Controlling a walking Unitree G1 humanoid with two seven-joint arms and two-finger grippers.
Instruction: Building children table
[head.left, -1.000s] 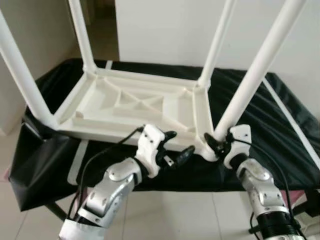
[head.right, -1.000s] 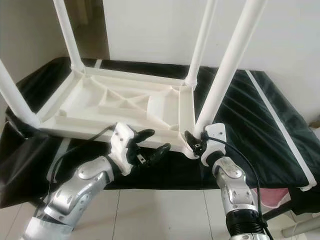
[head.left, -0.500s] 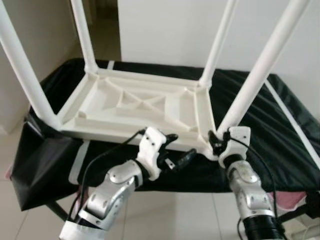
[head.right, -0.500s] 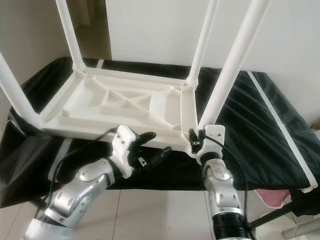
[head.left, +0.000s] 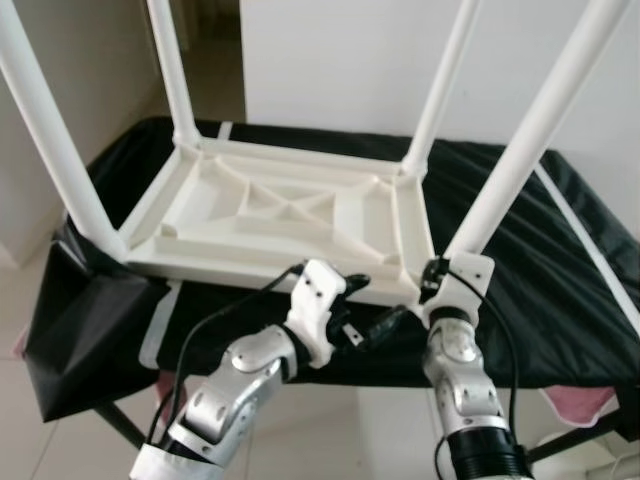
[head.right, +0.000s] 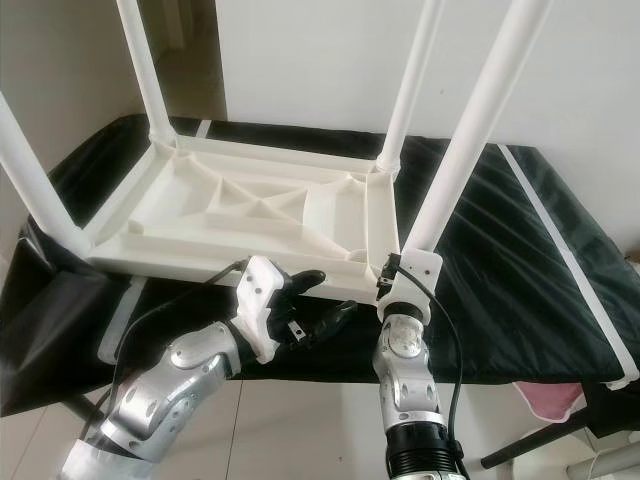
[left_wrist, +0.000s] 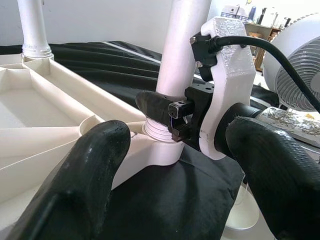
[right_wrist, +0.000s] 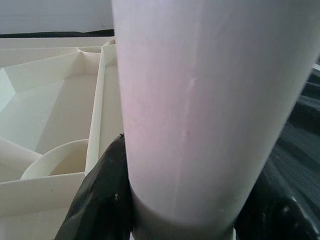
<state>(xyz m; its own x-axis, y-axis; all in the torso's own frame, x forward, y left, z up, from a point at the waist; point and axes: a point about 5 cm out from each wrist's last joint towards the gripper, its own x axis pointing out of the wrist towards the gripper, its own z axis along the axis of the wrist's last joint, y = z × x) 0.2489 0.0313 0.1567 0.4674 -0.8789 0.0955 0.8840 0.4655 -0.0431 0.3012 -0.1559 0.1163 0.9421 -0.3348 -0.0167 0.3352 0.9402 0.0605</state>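
Observation:
A white plastic children's table (head.left: 250, 262) lies upside down on a black-covered surface, with all its legs pointing up. My right gripper (head.left: 433, 283) is shut on the base of the near right leg (head.left: 530, 140), right at its corner socket. In the right wrist view the leg (right_wrist: 200, 100) stands between the black fingers (right_wrist: 102, 200). My left gripper (head.left: 372, 305) is open, just in front of the table's near edge and left of that corner. The left wrist view shows a right finger (left_wrist: 155, 106) wrapped around the leg's base.
The black cloth (head.left: 540, 300) drapes over the support's front and left edges. A white strip (head.left: 590, 250) runs along its right side. A fan (left_wrist: 295, 70) stands to the right, and something pink (head.left: 590, 405) lies on the floor there. A wall is close behind.
My right forearm has swung in from the right to stand almost upright under the leg's base, still holding it. The left gripper has shifted slightly right toward that corner.

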